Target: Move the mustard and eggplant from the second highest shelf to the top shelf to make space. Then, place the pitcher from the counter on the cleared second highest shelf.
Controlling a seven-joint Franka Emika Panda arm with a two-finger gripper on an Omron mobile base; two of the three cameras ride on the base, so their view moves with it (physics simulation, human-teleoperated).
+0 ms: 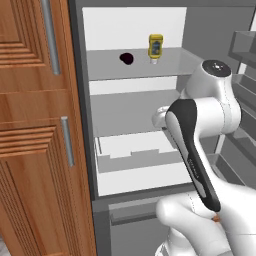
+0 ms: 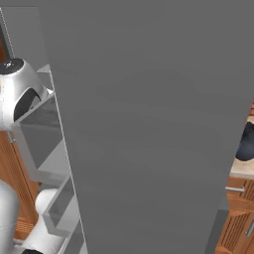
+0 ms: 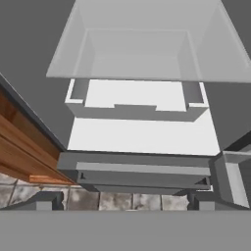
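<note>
The small yellow mustard squeeze bottle with its blue-and-white label [image 1: 156, 47] stands upright, long axis vertical, cap down, on the translucent grey glass top shelf [image 1: 107, 67] of the open fridge. The small dark purple oval eggplant [image 1: 127, 58] lies near its left. The grey glass second highest shelf [image 1: 125, 112] below looks bare, so fetching the dark navy pitcher [image 2: 245, 141] from the beige marbled counter [image 2: 243, 168] seems next: back clear of the fridge door, approaching its handle squarely. The two-finger gripper [image 3: 122, 201] hangs spread wide, holding nothing.
</note>
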